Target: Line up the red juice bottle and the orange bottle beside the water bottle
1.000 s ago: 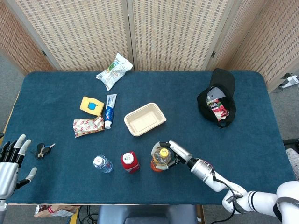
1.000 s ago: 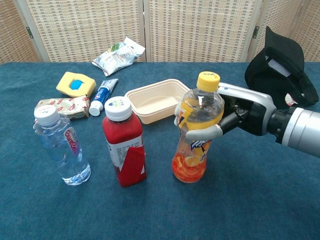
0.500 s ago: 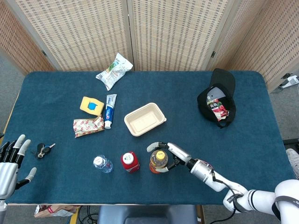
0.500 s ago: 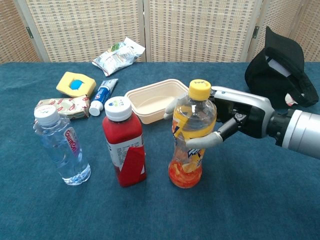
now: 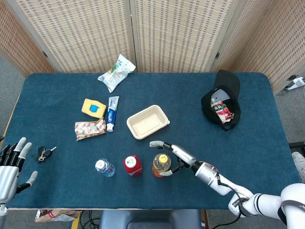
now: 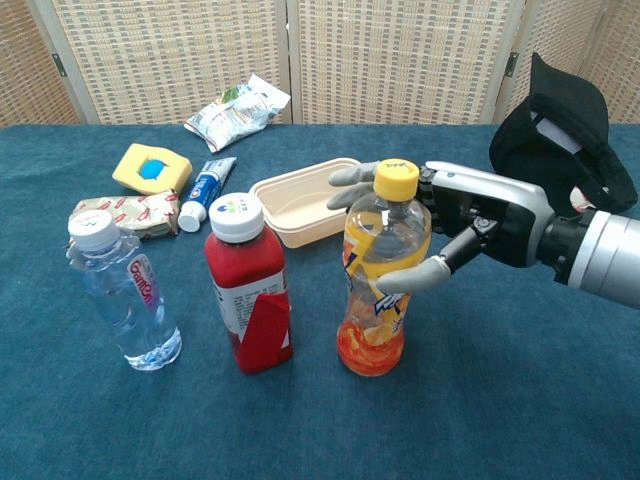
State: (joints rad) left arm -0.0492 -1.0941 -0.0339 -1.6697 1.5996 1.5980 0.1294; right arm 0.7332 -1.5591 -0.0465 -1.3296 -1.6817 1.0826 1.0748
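Three bottles stand upright in a row near the table's front edge: the clear water bottle (image 5: 104, 167) (image 6: 120, 300) on the left, the red juice bottle (image 5: 132, 165) (image 6: 247, 290) in the middle, the orange bottle (image 5: 161, 164) (image 6: 383, 270) on the right. My right hand (image 5: 178, 157) (image 6: 480, 225) is just right of the orange bottle with its fingers spread wide around it; the thumb still lies against the bottle's side. My left hand (image 5: 12, 167) hovers at the front left corner, fingers apart and holding nothing.
A beige tray (image 5: 147, 122) (image 6: 300, 200) lies just behind the bottles. Toothpaste (image 5: 112, 113), a yellow box (image 5: 93, 108), a snack packet (image 5: 89, 129) and a bag (image 5: 116, 72) lie at the back left. A black cap (image 5: 221, 100) sits right; keys (image 5: 44, 153) lie by my left hand.
The orange bottle moved a little left toward the red bottle and now stands on the table. My right hand's fingers have spread away from it. The left hand stayed still.
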